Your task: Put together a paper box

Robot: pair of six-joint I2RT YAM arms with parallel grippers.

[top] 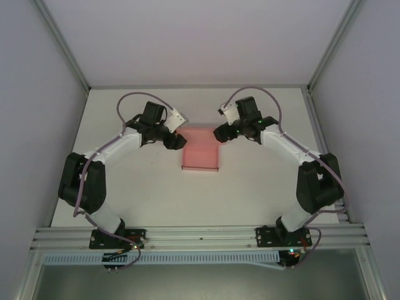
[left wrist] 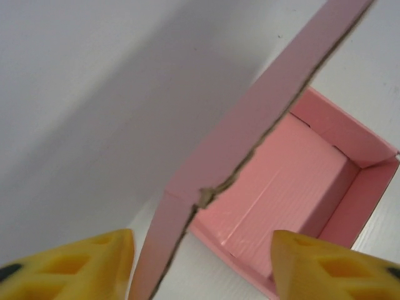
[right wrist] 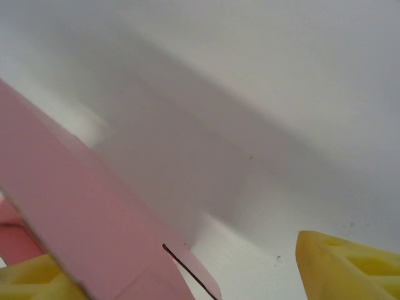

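Note:
The paper box (top: 200, 156) is pink and sits in the middle of the table as an open tray with its lid raised at the far side. My left gripper (top: 177, 141) is at its far left corner, and my right gripper (top: 220, 133) is at its far right corner. In the left wrist view the box's inside (left wrist: 287, 181) and the upright lid (left wrist: 250, 125) lie ahead. The left gripper (left wrist: 203, 269) is open, and the lid's side flap stands in the gap without touching either finger. The right gripper (right wrist: 194, 275) is open, with the lid flap (right wrist: 81, 219) against its left finger (right wrist: 37, 278).
The white table (top: 262, 194) is enclosed by pale walls on three sides. An aluminium rail (top: 200, 234) carrying both arm bases runs along the near edge. Cables loop above each wrist.

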